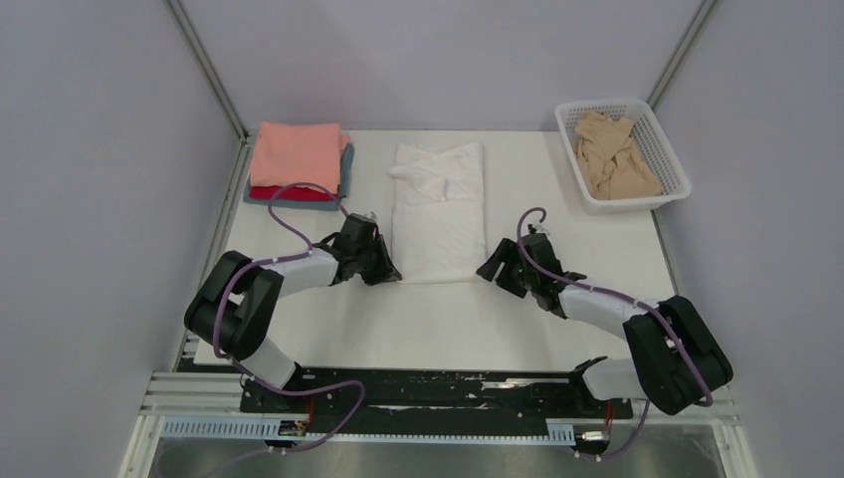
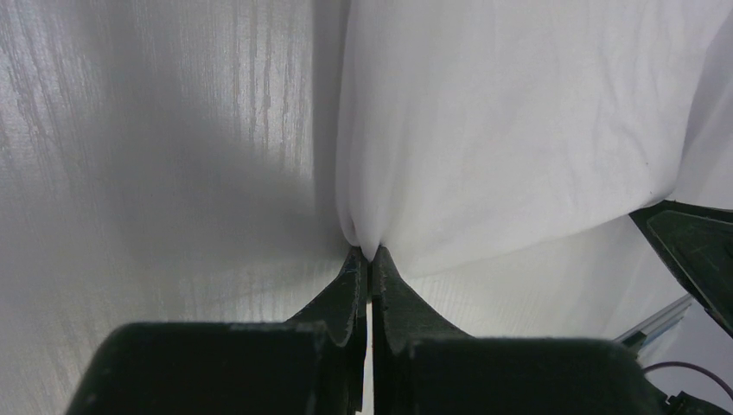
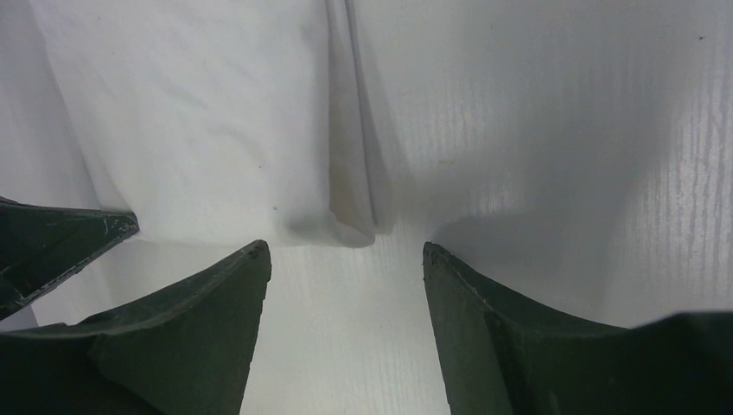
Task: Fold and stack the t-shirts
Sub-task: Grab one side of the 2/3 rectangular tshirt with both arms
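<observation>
From above, we see the soft, limp white t-shirt [image 1: 439,214] lying mid-desk [image 1: 448,329]; the left wrist shows our left end effector [image 2: 369,258] clamped on its seven-o'clock corner; the right wrist shows our right end effector [image 3: 343,251] apart, facing the five-o'clock corner we judge best pinched.

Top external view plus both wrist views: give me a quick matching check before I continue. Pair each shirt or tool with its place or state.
1. beige t-shirt
2. salmon-pink t-shirt
3. left tool
4. right tool

A. open, facing the white t-shirt's near right corner
B. in the basket
C. shut on the white t-shirt's near left corner
D. folded, on top of the red t-shirt

Pairs: 1-B, 2-D, 3-C, 4-A
</observation>
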Controlling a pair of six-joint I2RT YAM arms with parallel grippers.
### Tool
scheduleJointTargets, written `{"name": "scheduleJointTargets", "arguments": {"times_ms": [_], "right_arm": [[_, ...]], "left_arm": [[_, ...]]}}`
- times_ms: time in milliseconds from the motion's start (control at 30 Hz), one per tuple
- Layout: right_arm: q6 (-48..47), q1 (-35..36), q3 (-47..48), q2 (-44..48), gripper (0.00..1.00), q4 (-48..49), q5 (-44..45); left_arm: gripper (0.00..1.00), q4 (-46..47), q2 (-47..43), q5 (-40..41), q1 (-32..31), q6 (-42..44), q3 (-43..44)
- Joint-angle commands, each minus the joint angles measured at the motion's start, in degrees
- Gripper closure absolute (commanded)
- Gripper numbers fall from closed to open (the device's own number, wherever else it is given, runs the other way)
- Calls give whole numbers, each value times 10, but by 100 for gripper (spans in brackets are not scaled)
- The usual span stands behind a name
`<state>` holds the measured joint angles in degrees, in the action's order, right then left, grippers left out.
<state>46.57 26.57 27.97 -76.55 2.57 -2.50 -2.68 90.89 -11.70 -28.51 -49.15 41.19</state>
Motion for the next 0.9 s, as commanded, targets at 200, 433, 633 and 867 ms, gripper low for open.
{"name": "scheduleJointTargets", "arguments": {"times_ms": [200, 433, 633, 867], "right_arm": [[53, 7, -20, -47, 47, 56, 8], [48, 31, -55, -24, 99, 54, -15], [6, 55, -68, 99, 100, -40, -70], [-53, 56, -54, 301, 100, -178, -251]], "left_arm": [[100, 14, -2, 8, -8, 5, -7], [100, -5, -23, 11, -8, 5, -12], [100, -58, -127, 34, -31, 3, -60], [100, -191, -347, 77, -91, 25, -92]]}}
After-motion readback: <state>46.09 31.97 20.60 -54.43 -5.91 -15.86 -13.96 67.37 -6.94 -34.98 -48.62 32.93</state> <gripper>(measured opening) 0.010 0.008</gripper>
